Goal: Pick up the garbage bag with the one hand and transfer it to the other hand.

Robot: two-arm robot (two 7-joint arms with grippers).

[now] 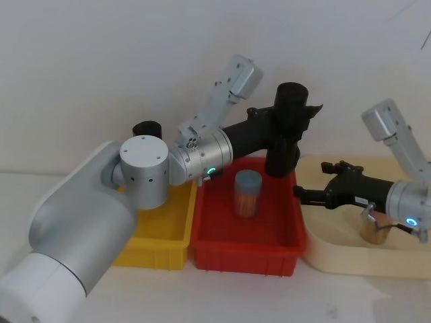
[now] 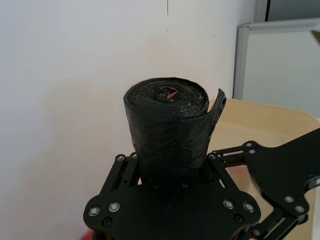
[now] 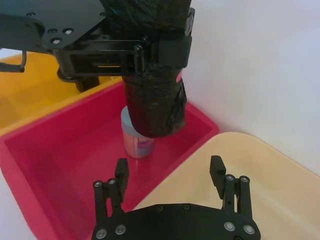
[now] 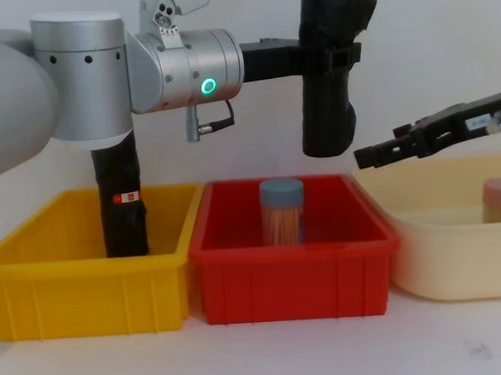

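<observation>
Your left pincer (image 1: 291, 120) is clamped on the garbage bag (image 1: 284, 151) just above its middle and holds it in the air above the back right part of the red bin (image 1: 244, 260). The roll stands upright, so its long axis runs 12 to 6 o'clock, with the flap (image 1: 314, 108) jutting from the top end toward 3 o'clock. The lower half hangs bare below the grip, and that looks like the part to take. Your right pincer (image 1: 308, 180) is spread wide, holds nothing and waits over the back-left corner of the cream tray (image 1: 350, 266). From there the bag lies near, up at about 11 o'clock in the head view, and its bottom end is a little higher than the fingertips. You would probably have to come up and leftward to bracket the roll beneath the left pincer's fingers. There is open air between the two, but the wall (image 1: 135, 54) stands close behind at 12 o'clock. The jar (image 1: 246, 194) stands in the bin down at about 7 o'clock from the bag, well below it.
</observation>
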